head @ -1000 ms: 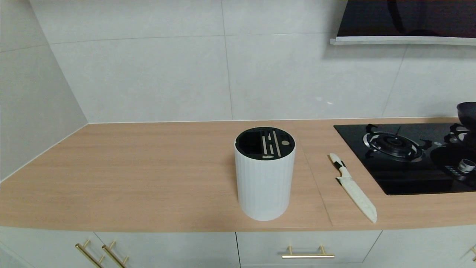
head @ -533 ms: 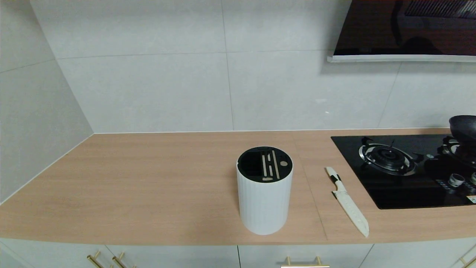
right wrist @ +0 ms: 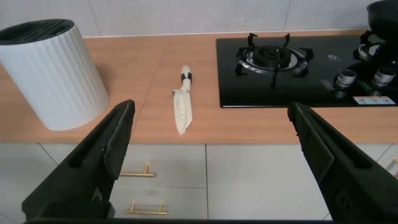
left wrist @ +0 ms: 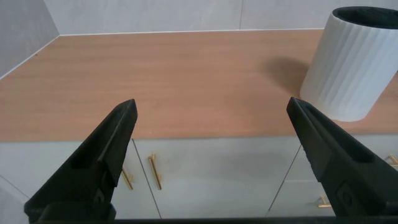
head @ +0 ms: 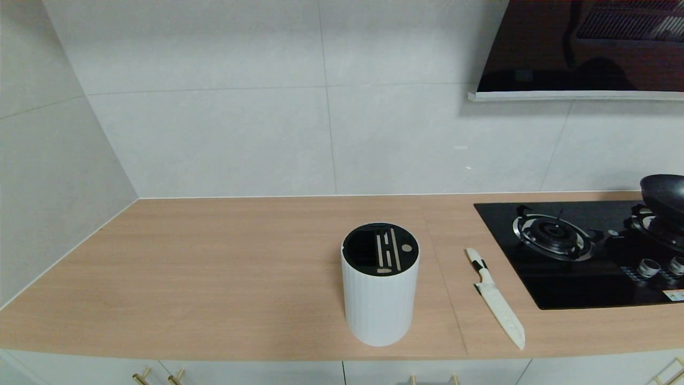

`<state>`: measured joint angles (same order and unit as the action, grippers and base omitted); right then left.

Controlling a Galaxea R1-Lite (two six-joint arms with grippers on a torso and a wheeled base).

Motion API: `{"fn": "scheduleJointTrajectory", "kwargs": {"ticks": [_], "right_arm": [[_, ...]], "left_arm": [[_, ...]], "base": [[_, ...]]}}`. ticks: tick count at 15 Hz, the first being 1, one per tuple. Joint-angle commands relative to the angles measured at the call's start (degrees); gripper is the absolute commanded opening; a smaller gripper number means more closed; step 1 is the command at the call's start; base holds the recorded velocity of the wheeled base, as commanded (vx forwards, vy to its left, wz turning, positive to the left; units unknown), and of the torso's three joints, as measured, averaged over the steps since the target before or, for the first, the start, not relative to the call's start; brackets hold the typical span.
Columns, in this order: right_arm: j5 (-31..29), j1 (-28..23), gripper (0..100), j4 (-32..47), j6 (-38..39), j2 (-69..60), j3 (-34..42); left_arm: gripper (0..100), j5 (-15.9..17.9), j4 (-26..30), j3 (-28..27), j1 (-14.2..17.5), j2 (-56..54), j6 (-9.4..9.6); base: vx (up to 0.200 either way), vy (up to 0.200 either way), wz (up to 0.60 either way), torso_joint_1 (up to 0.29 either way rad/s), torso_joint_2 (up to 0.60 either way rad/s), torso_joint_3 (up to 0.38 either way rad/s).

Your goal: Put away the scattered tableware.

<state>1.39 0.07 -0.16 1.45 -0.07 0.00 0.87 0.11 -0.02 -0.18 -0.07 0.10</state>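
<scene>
A white ribbed knife holder (head: 380,286) with a black slotted top stands near the front edge of the wooden counter (head: 224,267). To its right a cream knife (head: 496,305) with a black band on its handle lies flat, blade toward the front edge. My left gripper (left wrist: 211,118) hangs open in front of the counter edge, left of the holder (left wrist: 351,62). My right gripper (right wrist: 208,121) is open too, held off the counter front, with the knife (right wrist: 183,107) and the holder (right wrist: 53,71) beyond it. Neither gripper holds anything.
A black gas hob (head: 582,251) with burners and knobs fills the right end of the counter, a dark pan (head: 665,193) on its far burner. A range hood (head: 582,48) hangs above. Tiled walls close the back and left. Cabinet fronts with gold handles (right wrist: 138,174) sit below.
The head camera has tilted up and back, so the counter, holder and knife sit lower and smaller in the picture. The holder and knife themselves have not moved.
</scene>
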Motion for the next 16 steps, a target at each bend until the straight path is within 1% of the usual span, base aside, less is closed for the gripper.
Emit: {"fn": "scheduleJointTrajectory", "kwargs": {"ticks": [1, 8, 9, 10, 11, 13, 14, 16], "right_arm": [[0.0, 0.0, 100, 0.0, 0.0, 0.1, 0.0], [0.0, 0.0, 100, 0.0, -0.1, 0.1, 0.0], [0.5, 0.0, 100, -0.8, 0.0, 0.1, -0.5], [1.6, 0.1, 100, -1.7, 0.7, 0.5, -4.4], [3.2, 0.6, 100, -1.6, 1.9, 2.5, -7.2], [5.7, 1.3, 100, -1.7, 1.8, 9.8, -8.5], [7.5, 1.5, 100, -1.6, 1.9, 14.8, -10.5], [8.0, 1.6, 100, -1.8, 1.8, 24.9, -14.1]], "left_arm": [[100, 0.0, 0.0, -0.1, -0.1, 0.1, -0.01], [100, 0.0, 0.0, -0.1, 0.0, 0.1, -0.01], [100, 0.0, 0.0, 0.0, 0.0, 0.1, -0.01], [100, -0.1, 0.0, -0.1, 0.0, 0.1, -0.01], [100, -0.1, 0.0, -0.1, 0.0, 0.1, -0.01], [100, 0.0, 0.0, 0.0, 0.0, 0.1, -0.01], [100, 0.0, 0.0, 0.0, 0.0, 0.1, -0.01], [100, 0.0, 0.0, -0.1, 0.0, 0.1, -0.01]], "base": [[0.000, 0.000, 0.00, 0.000, 0.00, 0.000], [0.000, 0.000, 0.00, 0.000, 0.00, 0.000], [0.000, 0.000, 0.00, 0.000, 0.00, 0.000], [0.000, 0.000, 0.00, 0.000, 0.00, 0.000], [0.000, 0.000, 0.00, 0.000, 0.00, 0.000], [0.000, 0.000, 0.00, 0.000, 0.00, 0.000], [0.000, 0.000, 0.00, 0.000, 0.00, 0.000], [0.000, 0.000, 0.00, 0.000, 0.00, 0.000]]}}
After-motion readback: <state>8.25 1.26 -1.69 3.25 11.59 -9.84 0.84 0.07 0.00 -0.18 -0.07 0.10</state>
